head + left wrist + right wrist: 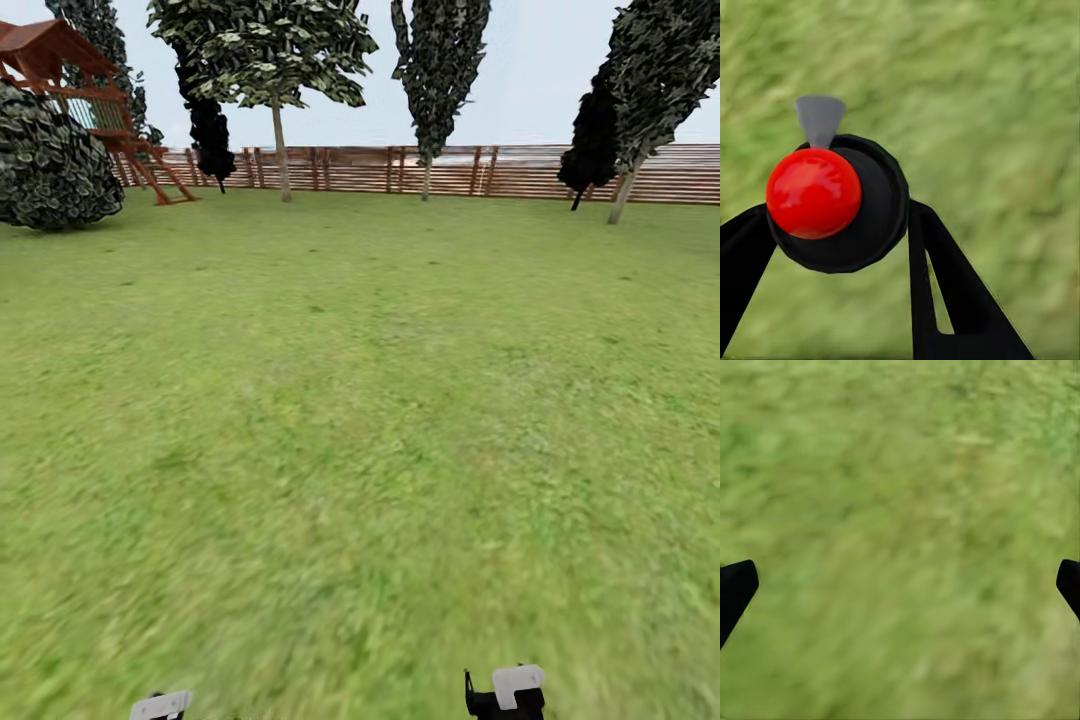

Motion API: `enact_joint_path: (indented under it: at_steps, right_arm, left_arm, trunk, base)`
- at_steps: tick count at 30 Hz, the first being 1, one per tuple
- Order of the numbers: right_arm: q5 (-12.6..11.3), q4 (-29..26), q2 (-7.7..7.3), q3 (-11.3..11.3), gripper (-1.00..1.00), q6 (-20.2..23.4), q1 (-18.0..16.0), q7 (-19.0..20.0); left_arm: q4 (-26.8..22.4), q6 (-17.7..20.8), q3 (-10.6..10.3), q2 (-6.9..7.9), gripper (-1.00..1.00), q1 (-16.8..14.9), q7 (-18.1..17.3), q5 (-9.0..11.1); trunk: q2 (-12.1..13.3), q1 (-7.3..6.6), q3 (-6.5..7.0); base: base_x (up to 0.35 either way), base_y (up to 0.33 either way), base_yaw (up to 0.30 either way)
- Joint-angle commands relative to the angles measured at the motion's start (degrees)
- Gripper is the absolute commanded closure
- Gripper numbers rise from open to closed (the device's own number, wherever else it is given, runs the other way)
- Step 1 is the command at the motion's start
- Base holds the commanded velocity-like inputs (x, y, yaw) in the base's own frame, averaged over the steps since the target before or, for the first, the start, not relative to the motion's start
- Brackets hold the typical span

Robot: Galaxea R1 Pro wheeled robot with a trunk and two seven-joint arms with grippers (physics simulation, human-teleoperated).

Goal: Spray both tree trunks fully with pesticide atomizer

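The pesticide atomizer (832, 206), dark-bodied with a glossy red top and a pale grey trigger, sits pinched between the two black fingers (945, 292) of the left gripper (832, 247), seen from above in the left wrist view with blurred grass beneath it. The right gripper (900, 585) is spread wide and carries nothing, its fingertips at the picture's far sides over the lawn (360, 430). In the head view the grass runs out to a slatted wooden fence (520, 172); a pale-trunked tree (281, 150) stands before it left of centre, and another leaning tree (625, 190) toward the far right, both well apart from the robot. A wooden playset (70, 90) and a round shrub (50, 160) mark the far left corner. The step in hand looks like the drive to a first tree: best to keep the bottle upright, hold the grip firm, and stop near the trunk with the nozzle facing the bark.
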Motion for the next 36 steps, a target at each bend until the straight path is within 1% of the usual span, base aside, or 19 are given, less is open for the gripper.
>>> enact_joint_path:
  at_steps: [1, 3, 6, 12, 23, 26, 31, 36]
  right_arm:
    - [0.31, 0.04, 0.0, 0.38, -1.0, 0.04, -0.03, -0.6]
    - [0.31, 0.03, 0.0, 0.38, -1.0, 0.04, -0.03, -0.6]
    - [0.31, 0.03, 0.03, 0.38, -1.0, 0.05, -0.03, -0.6]
    - [0.31, 0.03, 0.04, 0.38, -1.0, 0.05, -0.03, -0.6]
    - [0.31, 0.03, 0.0, 0.38, -1.0, 0.04, -0.03, -0.6]
    - [0.34, 0.04, -0.05, 0.38, -1.0, 0.05, -0.03, -0.51]
    - [0.66, 0.11, -0.53, 0.55, -1.0, 0.05, -0.03, -0.34]
    - [0.66, 0.12, -0.55, 0.56, -1.0, 0.05, -0.03, -0.33]
  left_arm:
    - [0.06, -0.16, -0.37, 0.01, 1.0, -0.04, -0.25, 0.61]
    - [0.06, -0.11, -0.37, 0.01, 1.0, -0.04, -0.23, 0.62]
    - [0.06, -0.12, -0.37, 0.01, 1.0, -0.04, -0.1, 0.68]
    - [0.06, -0.16, -0.37, 0.08, 1.0, -0.04, -0.02, 1.11]
    - [0.06, -0.16, -0.32, 0.1, 1.0, -0.04, 0.01, 1.16]
    - [0.06, -0.16, -0.29, 0.1, 1.0, -0.04, 0.07, 1.21]
    - [0.06, -0.16, -0.27, 0.1, 1.0, -0.04, 0.19, 1.23]
    - [0.06, -0.16, -0.28, 0.1, 1.0, -0.04, 0.19, 1.23]
  trunk:
    - [-0.02, -0.01, 0.0]
    - [-0.02, -0.01, 0.1]
    - [-0.02, -0.01, 0.25]
    - [-0.02, -0.01, 0.54]
    - [-0.02, -0.01, 1.06]
    - [-0.02, -0.01, 1.1]
    - [-0.02, -0.01, 1.11]
    - [-0.02, -0.01, 1.11]
  base:
    - [0.0, 0.0, 0.242]
    - [0.041, 0.0, 0.242]
    - [0.262, 0.0, 0.242]
    - [0.33, 0.016, 0.242]
    - [0.337, 0.092, 0.24]
    - [0.337, 0.044, 0.068]
    - [0.337, 0.004, 0.006]
    - [0.337, 0.0, 0.0]
